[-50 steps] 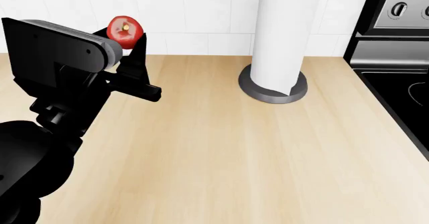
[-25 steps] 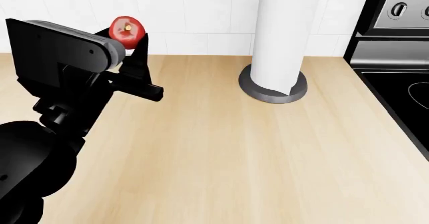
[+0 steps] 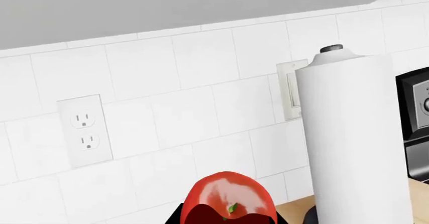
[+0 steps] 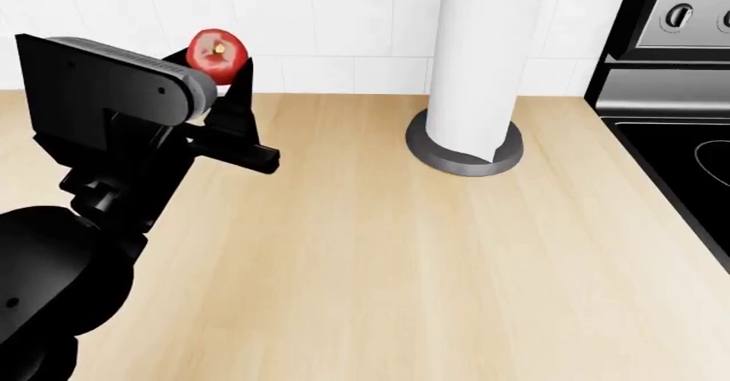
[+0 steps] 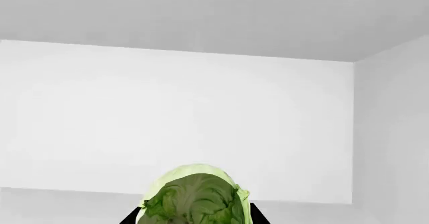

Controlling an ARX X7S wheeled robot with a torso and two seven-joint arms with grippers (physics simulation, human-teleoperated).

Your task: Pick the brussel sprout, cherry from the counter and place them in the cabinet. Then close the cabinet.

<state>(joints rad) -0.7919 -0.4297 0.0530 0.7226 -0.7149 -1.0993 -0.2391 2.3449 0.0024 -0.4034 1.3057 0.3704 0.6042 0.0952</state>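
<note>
- Holding the cherry [image 4: 215, 54] in my left end effector [image 4: 217, 73], pinched between the black fingers [image 4: 243, 99], raised above the worktop [image 4: 377, 244] and in front of the white tiled wall [image 4: 331, 22].
- On the left wrist view the cherry [image 3: 228, 200] fills the lower middle: glossy red, with a small greenish stem spot showing.
- Behind it on that view I see a double wall outlet [image 3: 84, 131], a light switch plate [image 3: 292, 91] and a paper towel roll [image 3: 352, 133] standing upright.
- On the head view the paper towel roll [image 4: 488, 56] stands on its round grey base [image 4: 462, 155], near the back wall and well apart from the left arm [image 4: 80, 227].
- A stove [image 4: 673, 73] with grey knobs and black glass top sits at the worktop's right edge.
- My right end effector [image 5: 194, 219] is pinching the brussel sprout [image 5: 194, 196]; pale green leafy surface, dark finger parts just visible on either side of it.
- Beyond the sprout the right wrist view shows only plain white flat panels [image 5: 174, 118] meeting at a corner. I cannot tell from this alone whether that is the cabinet interior.
- The right arm does not appear on the head view.
</note>
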